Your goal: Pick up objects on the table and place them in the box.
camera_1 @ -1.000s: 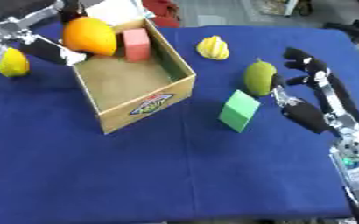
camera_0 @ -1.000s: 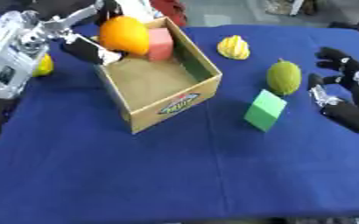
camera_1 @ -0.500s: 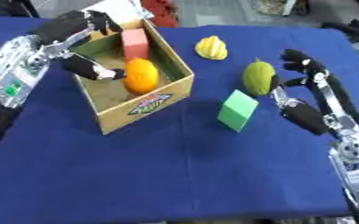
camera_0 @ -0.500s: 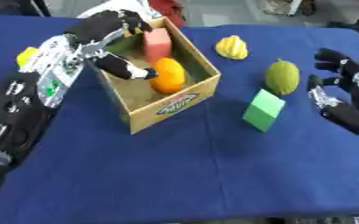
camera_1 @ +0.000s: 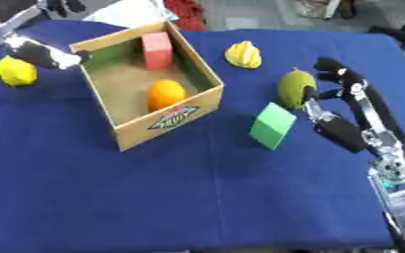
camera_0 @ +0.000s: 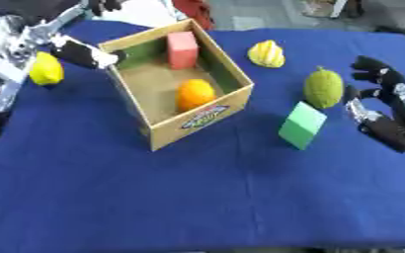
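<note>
Nearest to me, the blue-covered worktop (camera_0: 197, 197) lies bare, so nothing waits there to be picked. A little further in, the green block (camera_0: 302, 124) leans tilted on the cloth, and just beside it the right hand (camera_1: 331, 106) hovers with fingers relaxed and spread, holding nothing, next to the green fruit (camera_1: 294, 88); from there I judge it is placed to take either one. The cardboard box (camera_0: 193, 121) sits askew at mid-worktop, its open top up, so things can be dropped in from above: the orange (camera_0: 194, 94) lies on its floor and the pink block (camera_0: 182, 49) stands against the far wall. Beyond, the pale yellow ridged fruit (camera_0: 265, 53) and the lemon (camera_0: 45, 69) remain outside the box. The left hand (camera_0: 87, 53) is at the box's far left corner, but whether its fingers touch the rim I cannot tell; it grasps nothing. Its fingertips blur, and the arm is cut off by the picture's edge.
</note>
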Robot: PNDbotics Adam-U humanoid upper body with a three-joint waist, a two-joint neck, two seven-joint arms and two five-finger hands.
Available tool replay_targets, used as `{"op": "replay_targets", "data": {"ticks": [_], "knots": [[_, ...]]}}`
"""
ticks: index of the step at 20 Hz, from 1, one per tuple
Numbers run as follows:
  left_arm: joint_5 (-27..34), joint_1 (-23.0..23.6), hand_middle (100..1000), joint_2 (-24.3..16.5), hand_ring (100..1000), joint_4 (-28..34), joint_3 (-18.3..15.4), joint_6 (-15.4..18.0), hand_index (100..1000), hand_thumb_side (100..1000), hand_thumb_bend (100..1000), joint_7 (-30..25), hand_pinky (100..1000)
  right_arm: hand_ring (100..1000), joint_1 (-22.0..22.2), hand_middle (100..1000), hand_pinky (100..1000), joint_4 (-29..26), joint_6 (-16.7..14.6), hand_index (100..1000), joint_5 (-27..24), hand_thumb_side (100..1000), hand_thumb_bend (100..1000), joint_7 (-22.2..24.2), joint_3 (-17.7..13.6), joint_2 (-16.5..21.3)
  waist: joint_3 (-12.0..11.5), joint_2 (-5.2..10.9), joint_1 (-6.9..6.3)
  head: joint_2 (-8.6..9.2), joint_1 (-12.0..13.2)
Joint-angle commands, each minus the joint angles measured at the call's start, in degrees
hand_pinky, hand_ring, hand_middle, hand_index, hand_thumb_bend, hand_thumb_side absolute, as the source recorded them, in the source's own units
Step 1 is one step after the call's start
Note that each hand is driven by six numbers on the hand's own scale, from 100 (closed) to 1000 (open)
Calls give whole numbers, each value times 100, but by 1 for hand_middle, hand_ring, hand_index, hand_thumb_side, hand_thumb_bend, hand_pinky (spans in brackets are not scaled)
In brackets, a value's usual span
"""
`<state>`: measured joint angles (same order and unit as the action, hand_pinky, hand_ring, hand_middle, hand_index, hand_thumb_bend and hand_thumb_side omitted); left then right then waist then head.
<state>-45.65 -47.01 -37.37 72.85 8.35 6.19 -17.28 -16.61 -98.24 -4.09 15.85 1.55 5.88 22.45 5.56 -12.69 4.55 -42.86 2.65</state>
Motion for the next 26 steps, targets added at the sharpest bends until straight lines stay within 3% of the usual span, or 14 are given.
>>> {"op": "replay_targets", "data": {"ticks": [1,6,13,17,19,20,22,26], "knots": [[-161,-158,728,-159,703,-584,-289,-167,841,382,515,59,738,872,-35,865,705,-38,-18,957,-41,538,100,2,-38,127,12,176,-59,-16,2],[-372,-236,742,8,711,-1478,-425,-137,848,373,538,39,742,872,-19,865,705,-25,-23,957,-53,538,100,14,-28,125,20,202,-40,-11,0],[-784,-287,732,161,695,-2155,-596,-283,839,333,523,180,727,872,0,865,705,-20,-26,957,-75,540,100,21,-27,113,58,208,-22,-8,-6],[-954,-268,695,187,655,-2280,-592,-301,822,273,493,174,696,872,-4,865,705,-14,-26,957,-76,542,100,20,-27,105,57,196,-25,2,-4],[-1050,-254,647,187,610,-2285,-593,-321,792,203,450,244,666,872,-6,864,704,-7,-25,957,-79,543,100,20,-26,102,57,192,-26,7,-2],[-1105,-250,577,182,543,-2272,-592,-327,740,100,374,293,617,872,-7,864,704,-4,-25,957,-80,543,100,19,-25,102,58,192,-28,7,1],[-1250,-238,533,156,502,-2188,-590,-340,703,100,343,449,584,872,-7,864,704,1,-25,957,-79,543,100,17,-27,104,59,192,-32,7,4],[-1366,-227,533,156,502,-2157,-596,-338,703,100,343,560,584,872,-7,864,704,4,-25,957,-78,543,100,14,-27,105,60,193,-33,7,4]]}}
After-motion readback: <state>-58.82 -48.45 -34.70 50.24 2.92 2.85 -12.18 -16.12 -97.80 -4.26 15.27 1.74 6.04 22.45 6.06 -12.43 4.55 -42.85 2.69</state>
